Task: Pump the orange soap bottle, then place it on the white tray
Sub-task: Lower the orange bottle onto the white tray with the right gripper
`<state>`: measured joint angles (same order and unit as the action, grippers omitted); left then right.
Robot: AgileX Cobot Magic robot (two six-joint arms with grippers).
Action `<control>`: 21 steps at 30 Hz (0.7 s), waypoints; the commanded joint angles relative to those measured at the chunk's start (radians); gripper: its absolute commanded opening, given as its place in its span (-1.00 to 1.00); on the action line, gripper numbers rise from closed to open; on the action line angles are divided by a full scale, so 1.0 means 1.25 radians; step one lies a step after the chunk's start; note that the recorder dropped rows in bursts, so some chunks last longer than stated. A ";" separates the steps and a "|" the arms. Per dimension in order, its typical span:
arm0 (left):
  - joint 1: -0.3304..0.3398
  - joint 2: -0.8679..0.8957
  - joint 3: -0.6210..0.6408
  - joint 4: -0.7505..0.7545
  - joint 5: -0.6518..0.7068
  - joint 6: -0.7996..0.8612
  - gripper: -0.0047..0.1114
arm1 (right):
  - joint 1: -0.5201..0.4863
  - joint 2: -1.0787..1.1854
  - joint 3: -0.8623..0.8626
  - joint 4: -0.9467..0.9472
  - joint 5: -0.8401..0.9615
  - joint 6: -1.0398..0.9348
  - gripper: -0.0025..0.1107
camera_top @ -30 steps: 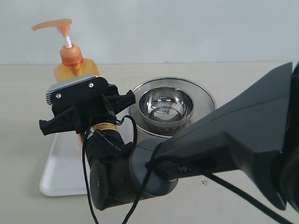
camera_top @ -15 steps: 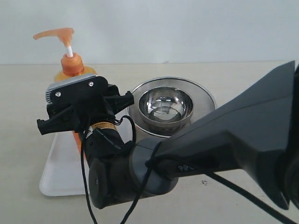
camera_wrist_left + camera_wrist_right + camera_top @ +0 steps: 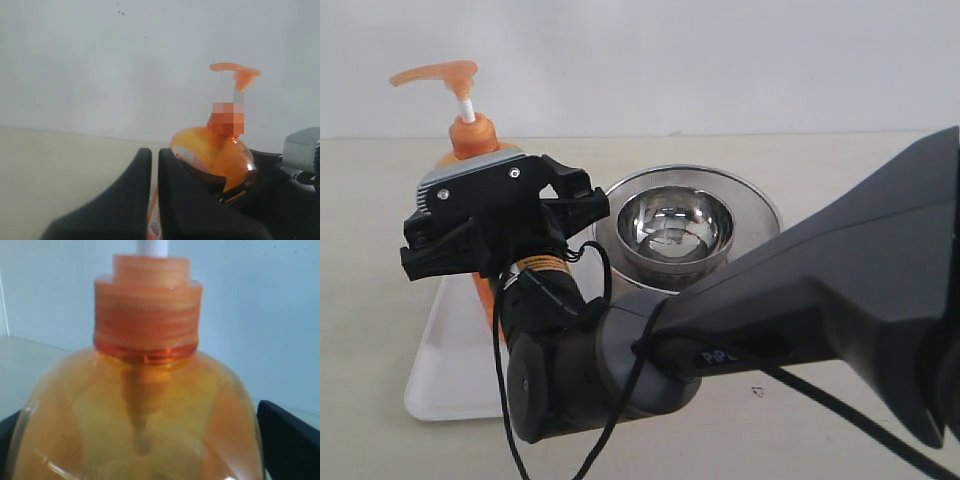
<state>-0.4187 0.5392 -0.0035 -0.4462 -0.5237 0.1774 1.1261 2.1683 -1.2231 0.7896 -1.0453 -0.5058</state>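
Note:
The orange soap bottle (image 3: pixel 474 136) stands upright over the far end of the white tray (image 3: pixel 448 372); its base is hidden. Its pump nozzle (image 3: pixel 436 72) is raised on the white stem. My right gripper (image 3: pixel 500 232) reaches across from the right and is open around the bottle's body, one black finger on each side. In the right wrist view the bottle (image 3: pixel 145 405) fills the picture between both fingers (image 3: pixel 287 435). My left gripper (image 3: pixel 155 162) is shut on nothing, well away from the bottle (image 3: pixel 215 150). It does not show in the exterior view.
A round steel bowl (image 3: pixel 677 228) sits on a wider steel dish to the right of the tray, close to my right gripper. The right arm's grey body crosses the front right of the table (image 3: pixel 840 160). A pale wall stands behind the table.
My right gripper has opened around the bottle. Since half a second ago the bottle has stayed still, and the gripper head has tipped up slightly.

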 commanded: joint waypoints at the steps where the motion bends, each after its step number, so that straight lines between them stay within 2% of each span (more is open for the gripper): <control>1: 0.001 -0.005 0.003 -0.005 0.007 0.003 -0.84 | -0.001 -0.010 -0.003 0.010 0.010 -0.033 0.90; 21: 0.001 -0.005 0.003 -0.005 0.007 0.003 -0.84 | 0.001 -0.145 -0.003 0.161 0.289 -0.131 0.90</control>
<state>-0.4187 0.5392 -0.0035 -0.4462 -0.5216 0.1774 1.1261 2.0148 -1.2231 0.9731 -0.7472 -0.6344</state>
